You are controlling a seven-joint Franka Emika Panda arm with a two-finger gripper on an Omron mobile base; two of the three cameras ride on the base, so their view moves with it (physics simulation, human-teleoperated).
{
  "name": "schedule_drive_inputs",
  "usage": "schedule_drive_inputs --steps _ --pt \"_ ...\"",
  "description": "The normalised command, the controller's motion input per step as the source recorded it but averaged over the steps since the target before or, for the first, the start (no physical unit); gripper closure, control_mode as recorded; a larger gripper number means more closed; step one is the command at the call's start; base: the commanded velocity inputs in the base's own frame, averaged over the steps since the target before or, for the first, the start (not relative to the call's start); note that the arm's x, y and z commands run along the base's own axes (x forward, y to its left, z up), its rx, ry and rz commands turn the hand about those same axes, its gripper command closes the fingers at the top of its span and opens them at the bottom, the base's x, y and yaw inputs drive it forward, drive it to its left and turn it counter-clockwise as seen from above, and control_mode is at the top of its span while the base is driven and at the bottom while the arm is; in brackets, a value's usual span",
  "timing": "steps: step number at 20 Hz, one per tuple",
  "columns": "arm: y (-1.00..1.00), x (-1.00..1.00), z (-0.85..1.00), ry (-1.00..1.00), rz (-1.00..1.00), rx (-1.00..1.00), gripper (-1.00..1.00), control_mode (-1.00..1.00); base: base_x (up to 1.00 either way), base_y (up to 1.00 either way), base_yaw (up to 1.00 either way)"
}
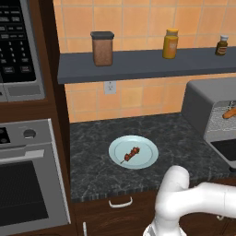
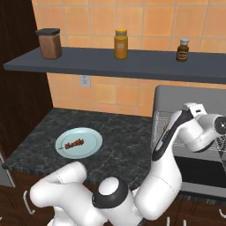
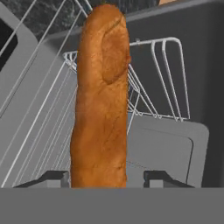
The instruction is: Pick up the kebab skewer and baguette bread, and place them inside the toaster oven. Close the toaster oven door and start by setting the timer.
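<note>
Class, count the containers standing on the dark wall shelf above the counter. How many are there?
3: a brown canister at the left, a yellow bottle in the middle, a small dark bottle at the right. More could stand beyond the frame.

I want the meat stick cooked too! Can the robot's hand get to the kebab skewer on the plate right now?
Probably not yet. The gripper has the baguette bread between its fingers, over at the toaster oven. The kebab skewer lies uncovered on the plate, so the way looks free afterwards.
</note>
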Motion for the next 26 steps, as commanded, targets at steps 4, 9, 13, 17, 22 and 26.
schedule_drive_inputs --steps 4,9,13,17,22,26 --pt "0.00 0.32 -0.13 0.00 -0.02 0.00 -1.00 -1.00 0.00 0.00 0.00" --pt "-0.33 -0.32 0.04 0.03 0.00 0.00 -1.00 -1.00 0.00 0.00 0.00" --pt "-0.15 -0.93 0.01 0.16 -0.02 0.02 -1.00 -1.00 0.00 0.00 0.00" --pt "0.01 -0.71 0.27 0.19 -0.07 0.04 -1.00 -1.00 0.00 0.00 0.00" --pt "0.36 -0.54 0.48 0.23 -0.06 0.00 -1.00 -1.00 0.00 0.00 0.00" --pt "0.72 -0.64 0.26 0.33 -0.09 0.00 -1.00 -1.00 0.00 0.00 0.00"
